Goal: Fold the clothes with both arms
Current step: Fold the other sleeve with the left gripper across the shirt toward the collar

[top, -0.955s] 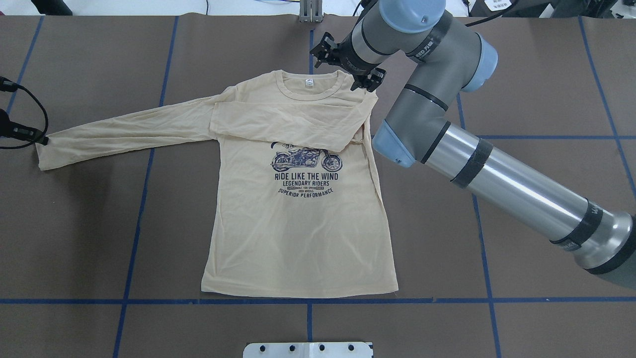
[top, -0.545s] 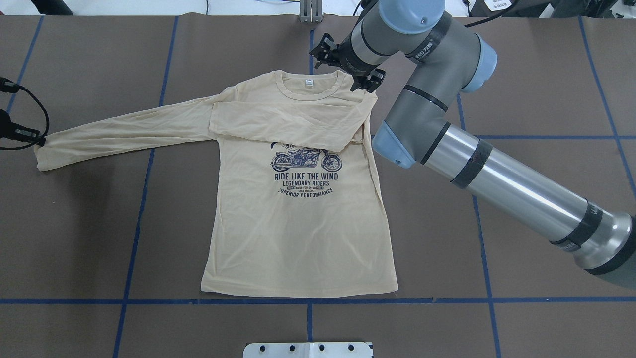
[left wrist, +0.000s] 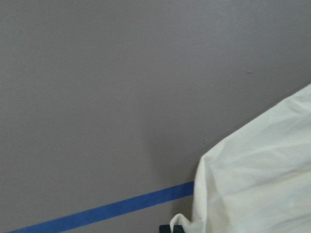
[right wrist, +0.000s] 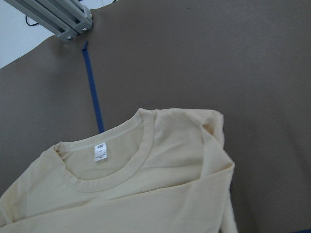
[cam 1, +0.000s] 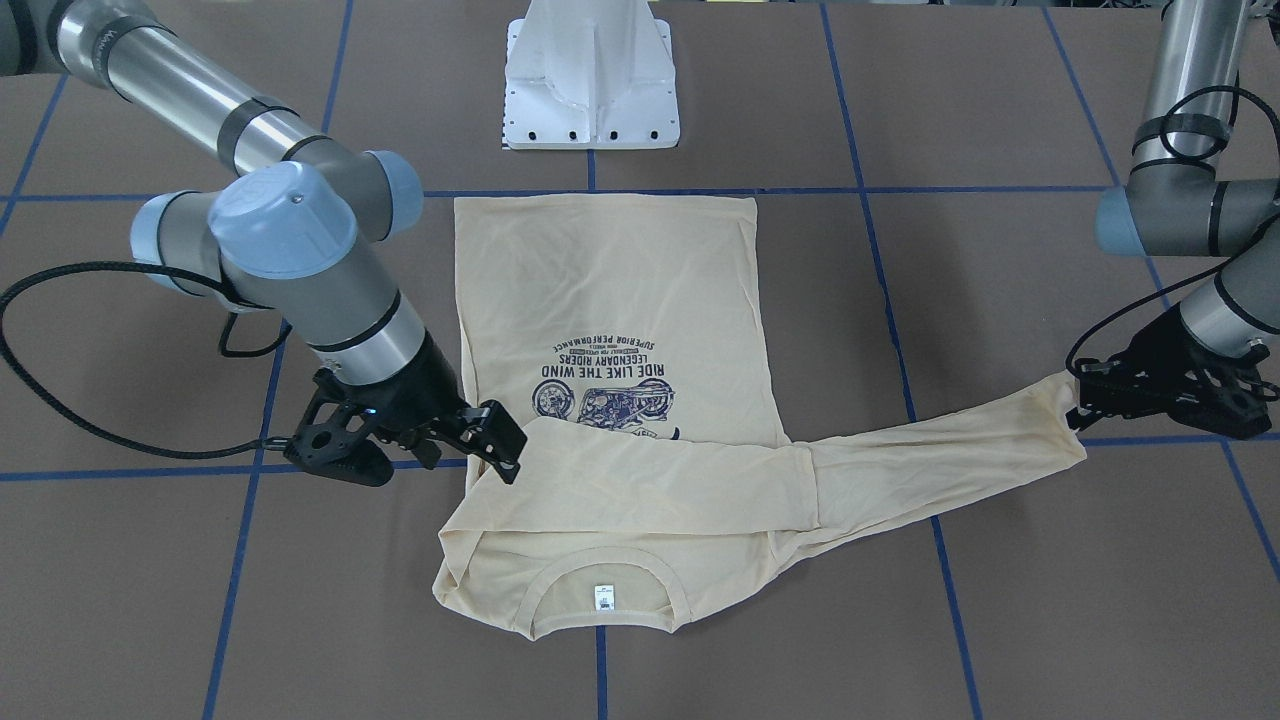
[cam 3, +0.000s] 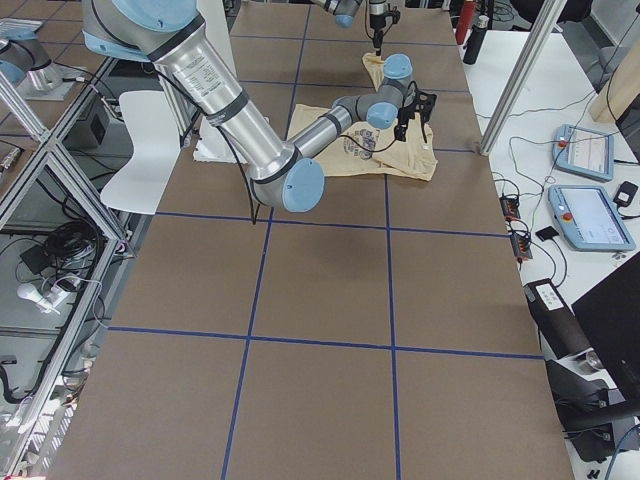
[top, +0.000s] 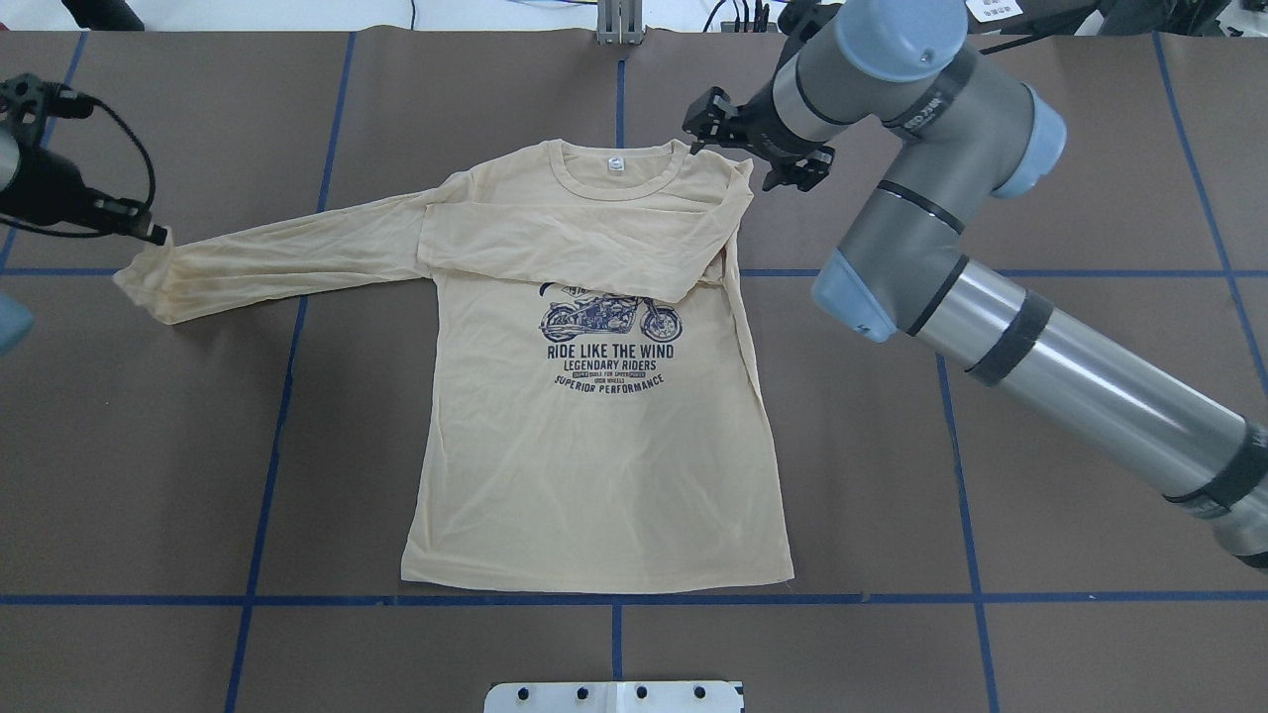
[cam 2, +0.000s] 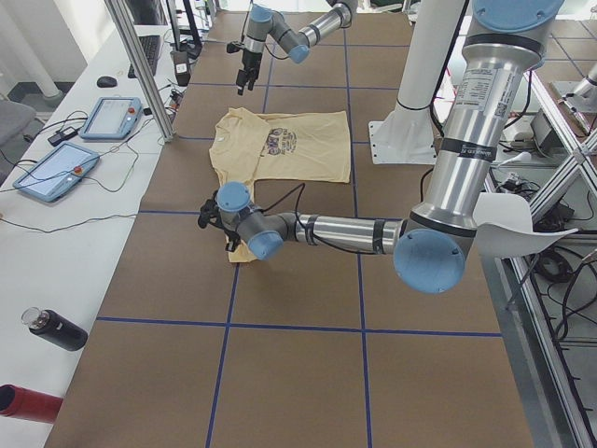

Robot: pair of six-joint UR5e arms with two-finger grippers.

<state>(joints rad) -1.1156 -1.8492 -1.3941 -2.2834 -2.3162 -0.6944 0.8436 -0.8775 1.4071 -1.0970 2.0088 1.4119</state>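
Shirt: the shirt [top: 594,465] lies flat and print-up in the middle of the bench [top: 1090,198], with its hem toward the robot's side and its collar at the far side.
Print: the navy motorcycle print [top: 611,342] sits on the chest, its top edge covered by fabric.
Label: a small white neck label [top: 616,165] shows inside the collar, and the right wrist camera sees it too.
Folded sleeve: the folded sleeve [top: 575,248] on the robot's right is laid across the chest and ends near the opposite armpit.
Outstretched sleeve: the outstretched sleeve [top: 287,262] runs straight out to the robot's left, and its cuff is bunched and raised a little off the bench.
Left pincer: the left pincer [top: 157,236] is pinched together on that cuff. The left wrist camera shows pale fabric right at a fingertip.
Right pincer: the right pincer [top: 753,149] has its fingers spread wide and grips nothing. It hangs just beside the shirt's shoulder on the robot's right, and from the front one finger overlaps the folded edge.
Arms: the right arm [top: 1070,386] reaches in slantwise over the bench, and the left arm [cam 1: 1180,215] comes down at the bench's end.
Bench: brown and crossed by blue tape [top: 614,599] in a grid, with one line just under the hem.
Base: a white base [cam 1: 590,90] is bolted down beyond the hem.
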